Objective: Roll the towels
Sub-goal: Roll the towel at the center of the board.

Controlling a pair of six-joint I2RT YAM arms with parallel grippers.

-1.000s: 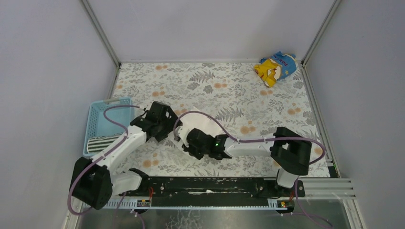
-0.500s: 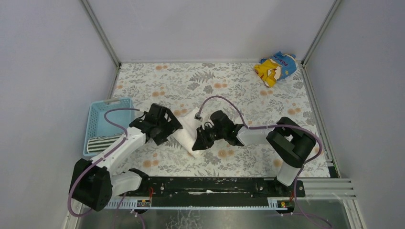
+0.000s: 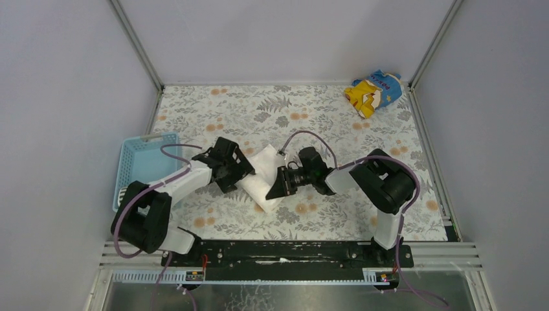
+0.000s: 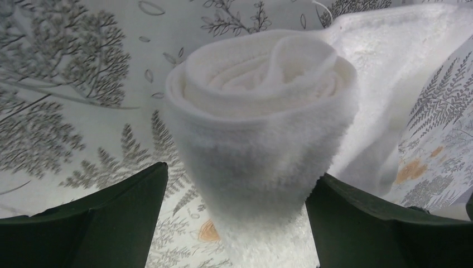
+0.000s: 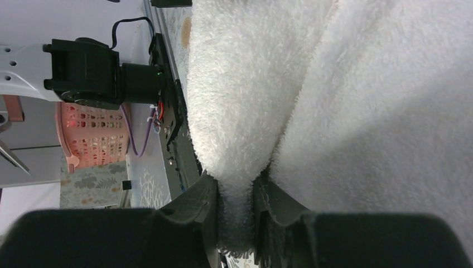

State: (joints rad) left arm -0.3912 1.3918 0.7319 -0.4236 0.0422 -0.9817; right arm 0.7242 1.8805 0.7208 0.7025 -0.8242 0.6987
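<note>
Right fingers [image 3: 275, 186] have swung to mid-surface, clenched on the one plain white terry towel [image 3: 260, 170]; left fingers [image 3: 243, 172], released, straddle its roll. One blue plastic basket [image 3: 139, 159].

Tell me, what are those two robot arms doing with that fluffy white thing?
They are rolling up a white towel in the middle of the flowery table. The right end effector pinches a fold of it. The left end effector is open, its fingers on either side of the rolled end. One flap lies loose beside the roll. A yellow-and-blue cloth sits alone in the far right corner.
</note>
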